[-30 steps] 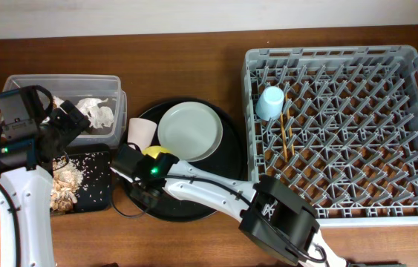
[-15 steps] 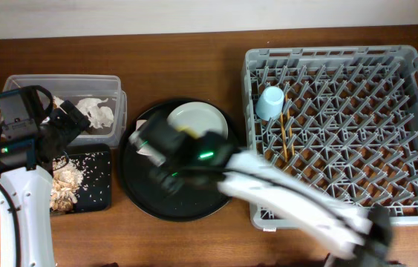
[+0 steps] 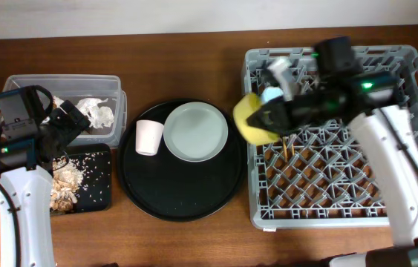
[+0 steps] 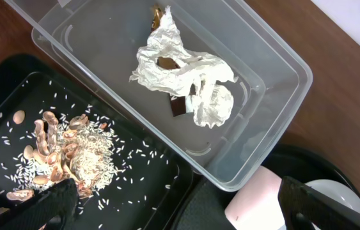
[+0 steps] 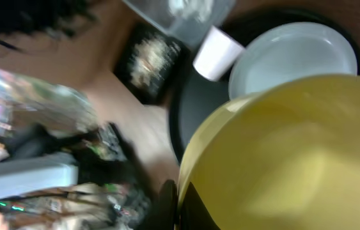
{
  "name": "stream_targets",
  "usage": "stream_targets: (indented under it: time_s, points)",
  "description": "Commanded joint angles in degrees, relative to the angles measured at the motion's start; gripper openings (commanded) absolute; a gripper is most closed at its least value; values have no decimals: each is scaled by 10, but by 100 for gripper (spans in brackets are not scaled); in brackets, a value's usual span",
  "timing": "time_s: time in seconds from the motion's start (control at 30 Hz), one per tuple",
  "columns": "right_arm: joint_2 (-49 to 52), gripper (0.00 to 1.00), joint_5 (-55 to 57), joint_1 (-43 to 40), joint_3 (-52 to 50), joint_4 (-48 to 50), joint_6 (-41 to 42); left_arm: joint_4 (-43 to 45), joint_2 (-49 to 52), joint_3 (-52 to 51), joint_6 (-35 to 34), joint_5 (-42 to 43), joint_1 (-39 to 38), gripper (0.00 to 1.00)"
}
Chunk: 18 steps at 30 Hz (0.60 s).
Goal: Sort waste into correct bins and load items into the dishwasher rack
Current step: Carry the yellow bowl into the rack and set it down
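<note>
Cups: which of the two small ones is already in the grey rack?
The light-blue cup, near the dishwasher rack's left wall beside the yellow bowl; the pink cup stands on the round black tray.

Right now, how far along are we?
Done: napkins in clear tub, food scraps on flat black tray, blue cup and chopsticks in rack. In hand: right gripper holds yellow bowl over the rack's edge. Remaining: pink cup and plate on round tray.

Left arm (image 3: 21, 200) rises along the left of the overhead view, with the left gripper (image 4: 180, 198) angled downward and its fingers (image 4: 307, 203) spread wide, nothing between them. Right arm (image 3: 390, 152) enters from the lower right, elbow bent — the right gripper (image 3: 270, 116) is clamped on the yellow bowl (image 3: 249, 119).
</note>
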Motion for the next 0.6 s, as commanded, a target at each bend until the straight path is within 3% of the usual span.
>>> stream_targets:
  time_s: [0.0, 0.1, 0.3, 0.57]
  points:
    - [1, 4, -169, -90, -56, 0, -101, 0, -6, 5, 3, 2, 2, 99]
    - [2, 4, -198, -167, -124, 23, -139, 0, -6, 5, 3, 3, 2, 99]
    - [28, 4, -200, -258, -222, 126, -139, 0, -6, 5, 3, 3, 2, 99]
    - [110, 5, -198, -303, -238, 163, -138, 0, -6, 5, 3, 3, 2, 99]
